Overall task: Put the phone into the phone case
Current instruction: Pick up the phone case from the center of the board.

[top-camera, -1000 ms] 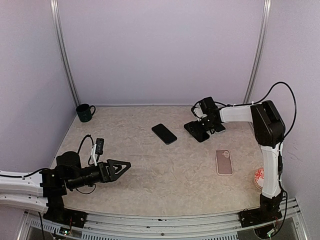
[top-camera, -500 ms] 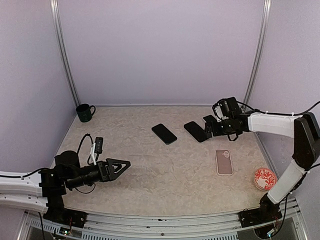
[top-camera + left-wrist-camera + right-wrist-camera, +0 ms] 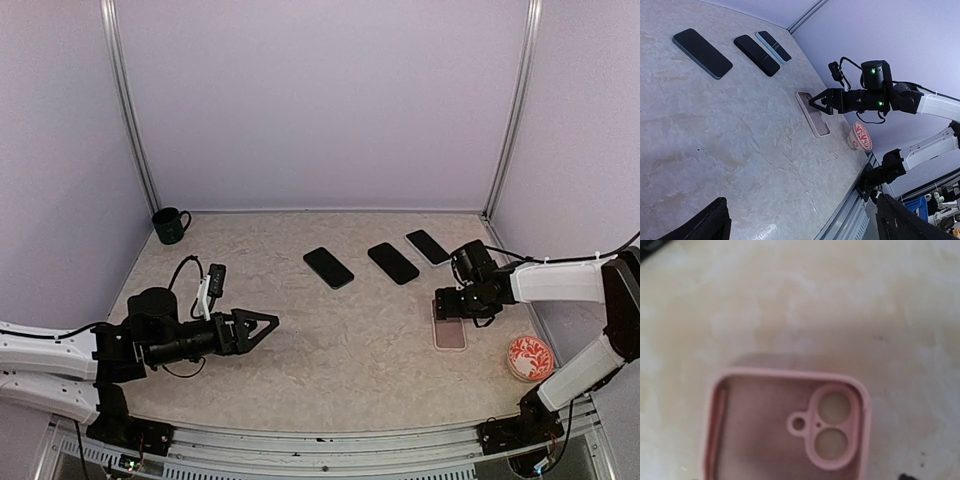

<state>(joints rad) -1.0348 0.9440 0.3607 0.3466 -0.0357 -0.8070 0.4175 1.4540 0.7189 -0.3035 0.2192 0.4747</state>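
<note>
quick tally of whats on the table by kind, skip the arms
phones: 3
pink phone case: 1
dark mug: 1
round red patterned dish: 1
total: 6

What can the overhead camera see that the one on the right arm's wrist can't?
Only the overhead view shows the left claw, the right claw, three dark phones, a green mug and a red-patterned dish. Only the right wrist view shows the case's two-holed camera cutout up close. Both show the pink phone case lying on the marbled table.
</note>
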